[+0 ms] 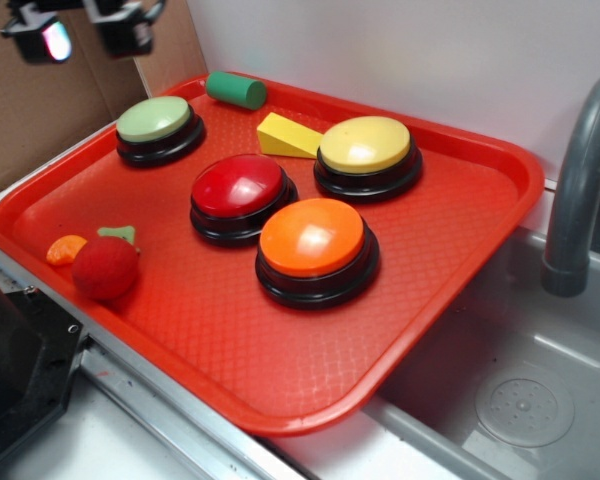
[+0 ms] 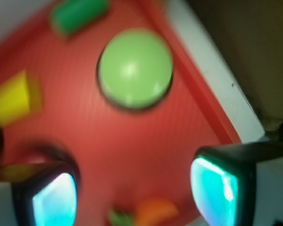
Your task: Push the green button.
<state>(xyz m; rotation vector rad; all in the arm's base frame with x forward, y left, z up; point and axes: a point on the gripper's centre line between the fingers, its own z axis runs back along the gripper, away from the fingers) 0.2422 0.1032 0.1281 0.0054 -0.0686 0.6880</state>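
The green button (image 1: 155,122) is a pale sage dome on a black base, standing at the tray's back left corner. In the wrist view the green button (image 2: 135,68) lies below and ahead of me, blurred. My gripper (image 1: 85,30) hangs high above the tray's back left edge, clear of the button. Its two pads glow cyan in the wrist view, and the gripper (image 2: 134,197) is open with the small orange and green pieces showing on the tray between the pads.
On the red tray (image 1: 230,350) also sit a red button (image 1: 238,192), an orange button (image 1: 313,243), a yellow button (image 1: 366,150), a yellow wedge (image 1: 283,136), a dark green cylinder (image 1: 235,89), a red ball (image 1: 105,267) and small orange (image 1: 66,249) and green pieces. A sink and grey faucet (image 1: 580,190) lie right.
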